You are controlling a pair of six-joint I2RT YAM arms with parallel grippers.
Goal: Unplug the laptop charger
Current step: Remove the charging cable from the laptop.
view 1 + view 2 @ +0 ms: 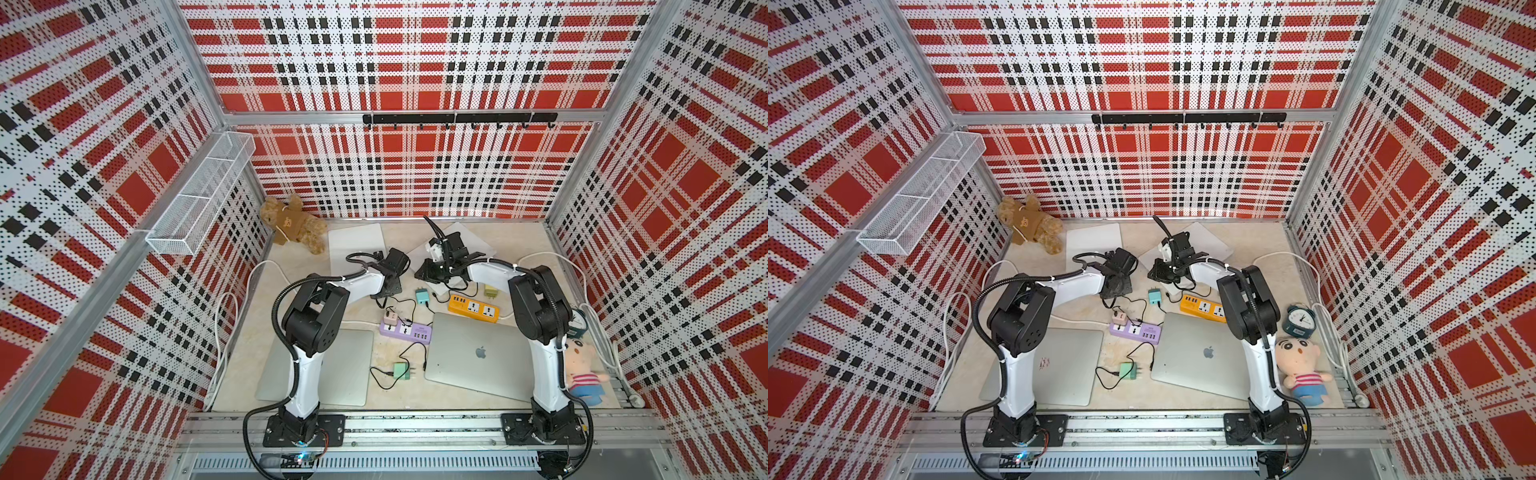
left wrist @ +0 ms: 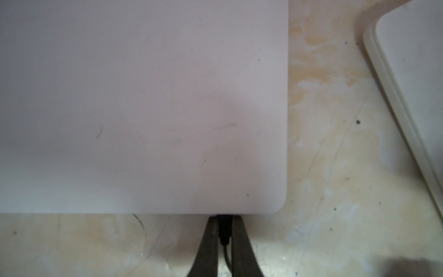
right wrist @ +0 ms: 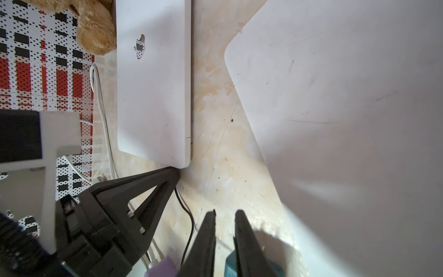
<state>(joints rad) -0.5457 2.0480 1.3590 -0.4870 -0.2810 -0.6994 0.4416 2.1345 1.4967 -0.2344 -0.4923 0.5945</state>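
Left tool [image 2: 225, 219], left wrist view: pinched narrow on the black charger plug [image 2: 225, 227], one finger [image 2: 208, 239] on each side. Plug butted into the edge of a white laptop [image 2: 143, 108], near its rounded corner, with the thin black cable [image 2: 227, 261] trailing back between the fingers. Second white laptop [image 2: 414, 72] off to one side, apart from the first across bare bench [image 2: 323, 156].

Right wrist view: right tool [image 3: 225, 212] low over the bench between the two white laptops, fingers a slim gap apart, nothing between them. Teal charger [image 3: 231, 266] just beneath, corner of a purple power strip [image 3: 160, 266] beside it. Left tool's tips also seen here, at the corner of the laptop bearing the apple logo (plug itself hidden behind them). Teddy bear [image 3: 96, 31] beside that laptop's far end.

Both top views: arms reaching to the rear middle of the bench, wrists close together. Black cable leading from under the left wrist toward a pink charger [image 1: 390, 320] seated in the purple power strip [image 1: 405, 331]. Orange power strip [image 1: 473, 309] just behind a silver MacBook [image 1: 478, 353]. Green charger [image 1: 401, 371] lying loose between that MacBook and another silver laptop [image 1: 349, 365] under the left arm. Doll [image 1: 1302, 374] and alarm clock [image 1: 1300, 320] near the right arm.
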